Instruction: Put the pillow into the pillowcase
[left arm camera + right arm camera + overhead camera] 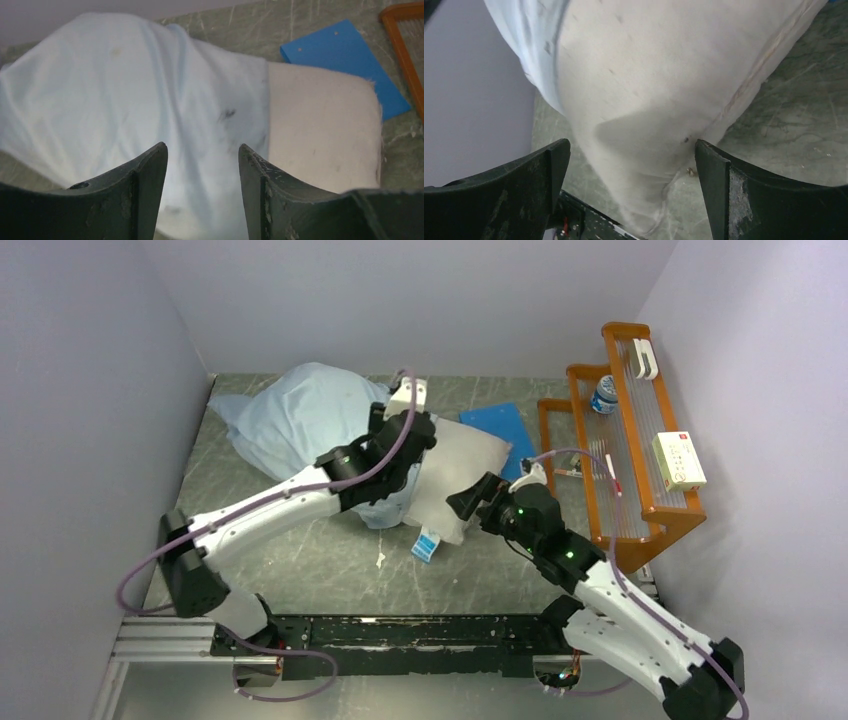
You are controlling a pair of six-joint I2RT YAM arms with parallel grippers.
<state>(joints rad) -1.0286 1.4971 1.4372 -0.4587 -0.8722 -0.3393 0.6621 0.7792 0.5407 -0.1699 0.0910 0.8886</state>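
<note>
The light blue pillowcase [295, 420] lies bunched at the back left. The off-white pillow [465, 465] sticks out of its mouth to the right, with part of it under the cloth. Its small tag [427, 543] hangs at the near corner. My left gripper [393, 478] is tipped well toward level over the pillowcase's mouth edge. In the left wrist view it [202, 152] is open and empty above the blue cloth [125, 100], with bare pillow [320, 125] to the right. My right gripper [470, 502] is open, and its jaws [631, 150] straddle the pillow's near end [649, 90] without closing on it.
A flat darker-blue square [510, 428] lies behind the pillow and also shows in the left wrist view [345, 55]. An orange wire rack [625, 455] stands at the right, holding a bottle [603, 395] and a white box [678, 460]. Grey walls close in on the left, back and right.
</note>
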